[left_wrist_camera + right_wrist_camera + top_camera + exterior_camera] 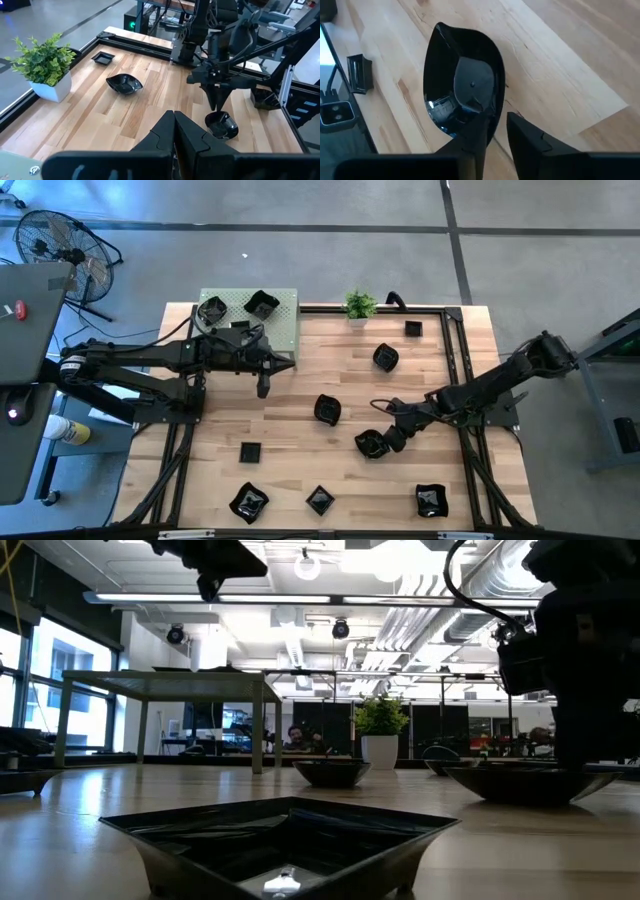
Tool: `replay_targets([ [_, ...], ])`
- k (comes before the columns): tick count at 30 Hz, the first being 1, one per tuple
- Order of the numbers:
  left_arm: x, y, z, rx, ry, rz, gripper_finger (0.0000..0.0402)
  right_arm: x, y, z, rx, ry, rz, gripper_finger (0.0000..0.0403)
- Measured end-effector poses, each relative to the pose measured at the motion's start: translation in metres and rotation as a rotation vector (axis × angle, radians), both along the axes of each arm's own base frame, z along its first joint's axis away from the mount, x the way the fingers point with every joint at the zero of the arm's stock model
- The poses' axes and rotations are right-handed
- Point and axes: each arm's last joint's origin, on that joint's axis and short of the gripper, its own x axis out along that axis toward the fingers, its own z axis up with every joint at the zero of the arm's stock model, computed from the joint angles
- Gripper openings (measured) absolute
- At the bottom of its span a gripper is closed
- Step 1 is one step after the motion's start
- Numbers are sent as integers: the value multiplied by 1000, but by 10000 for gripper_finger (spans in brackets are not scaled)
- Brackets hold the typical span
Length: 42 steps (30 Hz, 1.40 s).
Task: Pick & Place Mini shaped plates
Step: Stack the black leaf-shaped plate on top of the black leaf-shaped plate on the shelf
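Small glossy black mini shaped plates lie scattered on the wooden table (290, 430). One rounded plate (465, 90) sits right of the table's centre (370, 445). My right gripper (496, 122) (387, 436) slants down onto it, its fingers part open about the plate's rim. Two more plates (211, 310) (262, 305) rest on a pale green raised stand at the far left. My left gripper (263, 387) (173, 120) hangs shut and holds nothing, above the table just in front of the stand. My right gripper is about to grip the rounded plate by the part of its rim (495, 117) nearest the arm. One finger (476, 140) lies inside the bowl and the other (525, 140) stands outside it. The fingers slant down from the table's right side. The plate sits on the table.
Other plates lie at the centre (327, 409), far right (386, 357) (413, 329) and along the near edge (248, 502) (320, 500) (431, 501) (250, 451). A small potted plant (360, 305) stands at the far edge. A black frame rail (455, 360) borders the table.
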Motion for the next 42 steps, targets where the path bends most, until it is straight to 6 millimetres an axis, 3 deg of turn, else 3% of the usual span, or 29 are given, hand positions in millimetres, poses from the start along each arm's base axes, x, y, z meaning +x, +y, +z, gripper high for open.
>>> replay_targets([
  [6, 0, 0, 0, 0, 1, 0, 1, 2, -1, 1, -20, -25, -39, 97],
  [11, 0, 0, 0, 0, 0, 0, 1, 3, 0, 2, -17, -41, -37, 91],
  [16, 0, 0, 0, 0, 0, 0, 1, 6, 2, -10, 1, 16, -36, 81],
  [22, 0, 0, 0, 0, 0, 0, 1, 17, 5, -14, 30, -57, -37, 78],
  [32, 0, 0, 0, -19, -1, 6, 1, 19, 5, -14, 32, -70, -59, 6],
  [42, 0, 0, 0, -186, -24, 66, 1, 27, 6, -5, 72, -191, -157, 3],
])
